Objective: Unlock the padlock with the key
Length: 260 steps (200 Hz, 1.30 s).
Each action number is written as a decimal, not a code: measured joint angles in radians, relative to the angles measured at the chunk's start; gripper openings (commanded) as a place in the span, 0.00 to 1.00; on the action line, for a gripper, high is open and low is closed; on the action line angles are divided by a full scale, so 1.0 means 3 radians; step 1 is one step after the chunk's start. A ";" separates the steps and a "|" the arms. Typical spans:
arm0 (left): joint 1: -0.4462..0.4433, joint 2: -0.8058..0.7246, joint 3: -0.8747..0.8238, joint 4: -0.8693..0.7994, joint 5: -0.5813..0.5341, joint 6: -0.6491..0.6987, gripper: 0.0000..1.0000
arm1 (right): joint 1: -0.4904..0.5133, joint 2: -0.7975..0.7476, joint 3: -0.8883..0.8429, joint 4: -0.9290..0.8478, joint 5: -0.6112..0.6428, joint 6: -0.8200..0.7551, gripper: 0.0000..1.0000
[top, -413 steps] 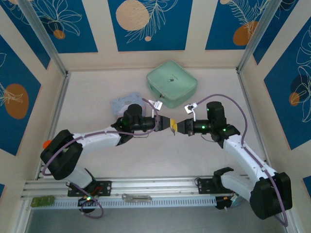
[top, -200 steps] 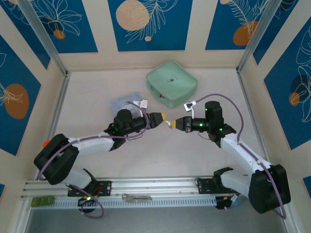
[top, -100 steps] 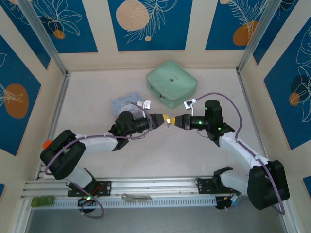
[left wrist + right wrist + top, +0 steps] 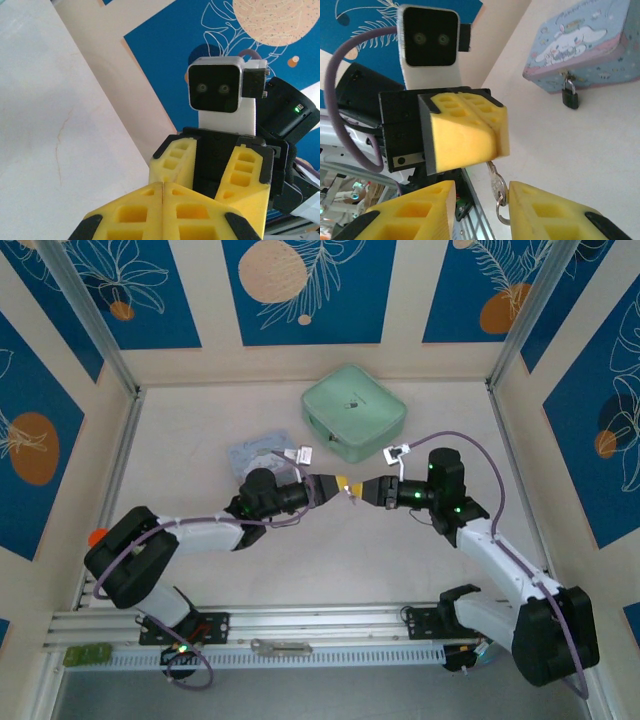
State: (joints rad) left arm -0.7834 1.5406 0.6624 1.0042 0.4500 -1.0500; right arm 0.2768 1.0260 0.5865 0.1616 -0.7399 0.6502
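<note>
Top view: left gripper (image 4: 336, 485) and right gripper (image 4: 364, 490) meet tip to tip above mid-table (image 4: 330, 560), with the tin box (image 4: 250, 454) just behind the left one. Left wrist view: its own pads are clenched flush together, and the right gripper opposite has its fingers parted. Right wrist view: the key (image 4: 495, 184) hangs pinched in the left pads, ring (image 4: 501, 212) free between the released right fingers. The padlock (image 4: 569, 95) hangs on the box front, well apart. Judged step: key handover, left now holding. Next: carry the key to the padlock. The ring end points outward, so a regrasp may be needed first.
</note>
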 measured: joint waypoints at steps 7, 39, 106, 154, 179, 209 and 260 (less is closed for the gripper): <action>0.0000 0.0000 0.0024 -0.0004 0.0018 0.0000 0.00 | -0.0009 -0.0025 -0.0003 0.0000 -0.0009 -0.0017 0.33; -0.0001 0.0000 0.0079 -0.0009 0.0081 0.0000 0.00 | -0.0013 -0.0004 -0.0034 0.0041 -0.0070 -0.0047 0.31; -0.0001 0.0013 0.0086 0.0009 0.0164 -0.0089 0.00 | -0.0004 0.0039 -0.0090 0.0137 -0.0117 -0.0045 0.27; -0.0001 0.0088 0.0102 0.0111 0.0187 -0.0191 0.00 | 0.0027 0.0089 -0.0090 0.0210 -0.0120 -0.0013 0.19; -0.0001 0.0093 0.0102 0.0118 0.0186 -0.0226 0.00 | 0.0039 0.0109 -0.0090 0.0223 -0.0126 0.0004 0.08; 0.0001 0.0093 0.0102 0.0135 0.0182 -0.0231 0.29 | 0.0037 0.0109 -0.0090 0.0234 -0.0121 0.0024 0.00; 0.0237 -0.0251 -0.0090 -0.0235 0.0039 -0.0036 1.00 | 0.0036 0.0109 -0.0089 0.0078 -0.0013 -0.0071 0.00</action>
State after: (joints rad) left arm -0.7124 1.4654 0.6353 0.9337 0.4618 -1.0607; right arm 0.2874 1.0588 0.5598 0.1848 -0.7437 0.6289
